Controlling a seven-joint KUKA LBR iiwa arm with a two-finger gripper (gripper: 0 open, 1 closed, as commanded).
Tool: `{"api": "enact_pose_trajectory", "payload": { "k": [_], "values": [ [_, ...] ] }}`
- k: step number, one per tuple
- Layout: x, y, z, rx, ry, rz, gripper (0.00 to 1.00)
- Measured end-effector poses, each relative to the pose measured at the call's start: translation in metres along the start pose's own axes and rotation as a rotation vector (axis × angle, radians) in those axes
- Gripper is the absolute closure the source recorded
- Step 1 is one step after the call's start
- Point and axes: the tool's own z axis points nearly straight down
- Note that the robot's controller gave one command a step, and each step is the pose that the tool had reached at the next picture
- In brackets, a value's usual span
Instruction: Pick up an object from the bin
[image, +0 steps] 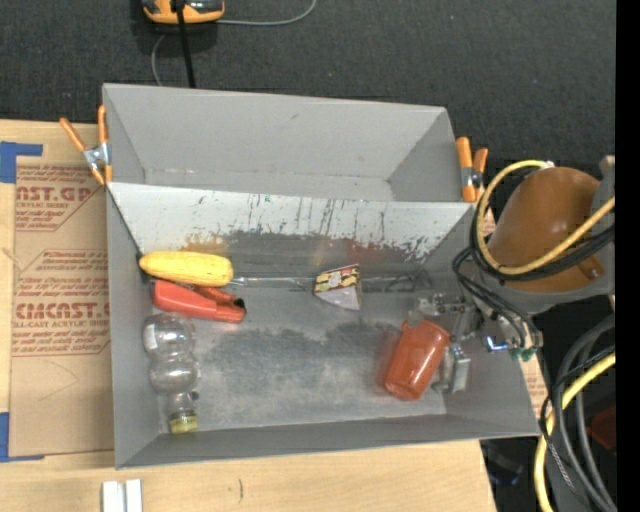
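The gripper (456, 352) is hanging low at the bin's (300, 150) four o'clock, just beside the right flank of a red-orange cylinder (412, 360) lying tilted there, a placing that would suit a sideways grasp. Whether it is spread or closed I cannot tell. A yellow corn cob and a clear bottle (170, 365) are lying well apart around nine o'clock, and the patterned packet (338, 283) near centre is showing no readable writing.
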Motion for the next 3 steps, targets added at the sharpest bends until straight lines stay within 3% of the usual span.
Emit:
{"api": "enact_pose_trajectory", "payload": {
  "k": [3],
  "values": [
    [0.006, -0.004, 0.074, 0.000, -0.003, -0.010, 0.00]
  ]
}}
